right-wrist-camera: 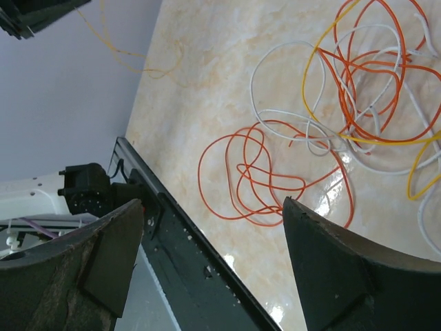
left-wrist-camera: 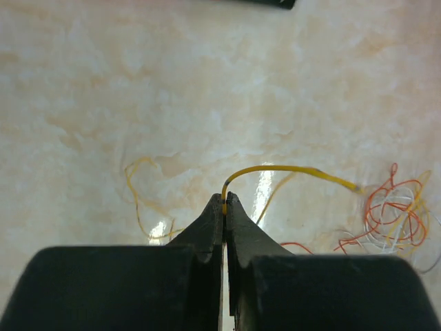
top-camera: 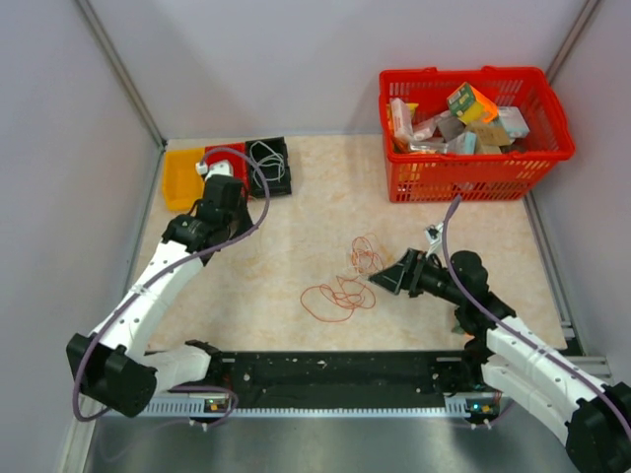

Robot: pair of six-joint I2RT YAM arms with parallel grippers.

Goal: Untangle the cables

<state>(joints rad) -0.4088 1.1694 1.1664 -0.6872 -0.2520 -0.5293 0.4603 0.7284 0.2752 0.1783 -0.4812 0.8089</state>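
In the upper left of the top view, beside the orange, red and black bins (top-camera: 180,180), the left gripper (left-wrist-camera: 224,200) has its jaws pressed together on the end of a yellow cable (left-wrist-camera: 289,167), which arcs away to the right toward the heap. The cables (top-camera: 347,281) lie at the centre of the table, with orange, white and yellow strands crossing in a loose snarl. A red-orange loop (right-wrist-camera: 252,181) at the snarl's lower-left edge lies largely free. Just right of the heap, the right gripper (top-camera: 392,277) hangs with its fingers spread wide, holding nothing. These cords look light, limp and thin. They will likely slip and drag their neighbours along, so a pinch on a free outer bend, away from the crossings, seems best. A red basket (top-camera: 463,179) sits at upper right.
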